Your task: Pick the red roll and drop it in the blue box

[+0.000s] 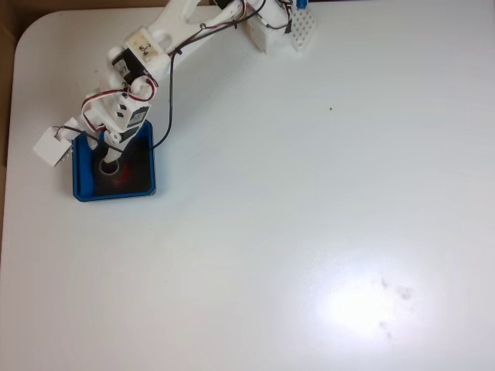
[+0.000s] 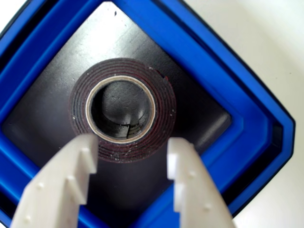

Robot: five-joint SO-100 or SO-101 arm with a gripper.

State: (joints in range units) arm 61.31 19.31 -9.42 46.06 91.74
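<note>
The red roll (image 2: 161,102) lies flat on the black floor of the blue box (image 2: 223,71), its pale hollow core facing up, seen from the wrist view. My gripper (image 2: 133,142) hangs just above it, open, with its white fingertips (image 2: 83,152) spread over the roll's near edge and nothing clamped between them. In the fixed view the gripper (image 1: 108,164) points down into the blue box (image 1: 81,189) near the table's left side. A bit of the red roll (image 1: 126,176) shows beside the fingers.
The small white wrist camera on my gripper shows just left of the box. The arm's base and a white breadboard (image 1: 302,31) stand at the table's top edge. The white table (image 1: 309,232) stretches to the right and front; its left edge is close to the box.
</note>
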